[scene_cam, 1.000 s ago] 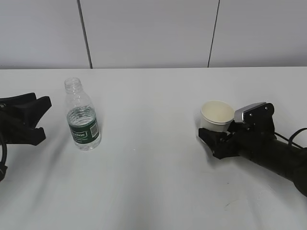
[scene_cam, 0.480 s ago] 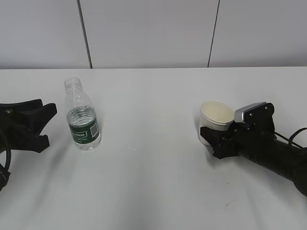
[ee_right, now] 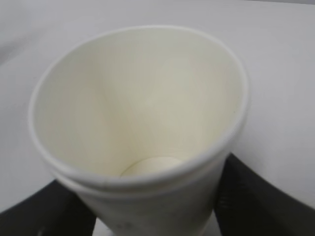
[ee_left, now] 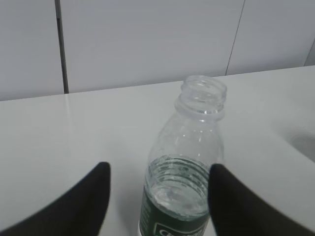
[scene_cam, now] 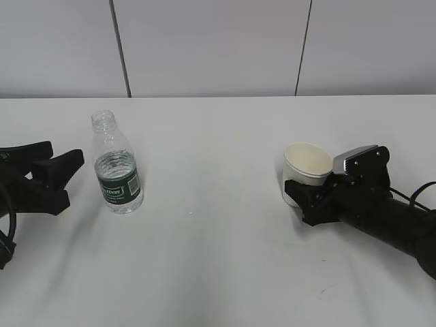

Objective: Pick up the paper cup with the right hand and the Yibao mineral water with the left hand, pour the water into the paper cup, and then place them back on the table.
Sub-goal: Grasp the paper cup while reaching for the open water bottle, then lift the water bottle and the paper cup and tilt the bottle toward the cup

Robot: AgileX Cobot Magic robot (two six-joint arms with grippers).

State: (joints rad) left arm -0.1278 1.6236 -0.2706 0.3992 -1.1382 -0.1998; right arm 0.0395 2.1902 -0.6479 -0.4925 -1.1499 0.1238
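From the exterior view I see the right hand low over the white worktop, its jaws set either side of the paper cup. The right wrist view confirms it: the paper cup fills the space between the two dark fingers, one at each lower flank of the cup wall, and both appear to touch it, so I read these jaws as clamped on the cup. The cup stands upright with its mouth open to the camera, and I can see its pale inside down to the round bottom. I cannot tell whether its base touches the worktop or sits just above it.

On the other side, the left hand is held well above the worktop with its jaws apart, pointing at the Yibao mineral water. The bottle stands upright just ahead of the fingertips, close to them but not touching. In the left wrist view the Yibao mineral water sits straight in front of the gap between the two dark fingers, a little toward one of them. Its threaded neck is uncapped, the water level shows below the shoulder, and the top of the green label is visible at the lower edge of the view.

The bottle and the cup are well apart, with bare worktop between the two sets of jaws.
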